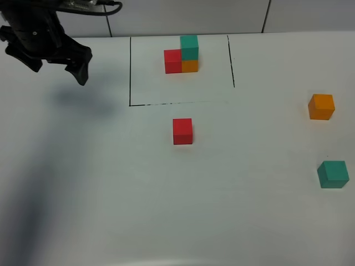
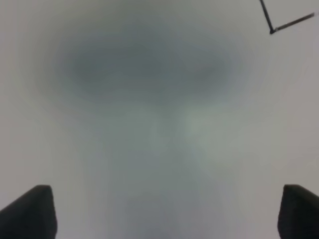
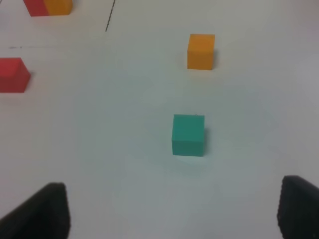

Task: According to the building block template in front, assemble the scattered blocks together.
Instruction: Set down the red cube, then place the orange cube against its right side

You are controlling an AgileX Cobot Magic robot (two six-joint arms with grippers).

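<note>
Scattered blocks (image 1: 182,131) lie apart: teal cube (image 3: 188,134) ahead of my released right hand (image 3: 174,199); I'd align it square with the faces. Left hand (image 1: 58,67) released too.

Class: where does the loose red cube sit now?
In the high view the loose red cube sits mid-table, just outside the marked frame, on its near side; the template lies inside.

i note bright, even light, a broad soft shadow (image 1: 33,183) on the table (image 1: 249,221) at left, the left wrist view hazy and defocused, and the teal cube (image 3: 188,134) slightly soft in the right wrist view.
</note>
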